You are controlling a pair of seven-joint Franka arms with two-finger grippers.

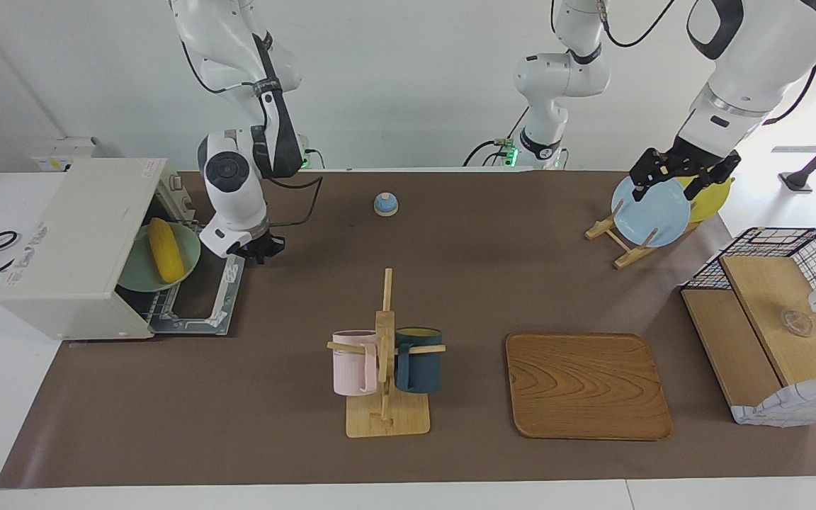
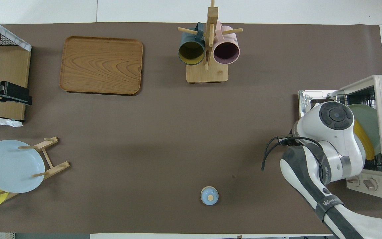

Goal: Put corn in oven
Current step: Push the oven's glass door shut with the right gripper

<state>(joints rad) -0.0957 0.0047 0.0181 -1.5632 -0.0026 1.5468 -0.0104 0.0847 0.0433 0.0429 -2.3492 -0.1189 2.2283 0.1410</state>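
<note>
Lying on a green plate (image 1: 178, 263), the corn (image 1: 165, 248) sits inside the oven (image 1: 71, 244), whose door (image 1: 202, 301) hangs open toward the tabletop's (image 1: 408, 283) middle. Right end effector (image 1: 261, 249) hovers over the door's edge nearest the robots, fingertips together and gripping nothing. Left end effector (image 1: 673, 180) hangs high between the plate (image 1: 650, 211) rack and the wooden shelf at the left arm's end, fingers apart, waiting.
</note>
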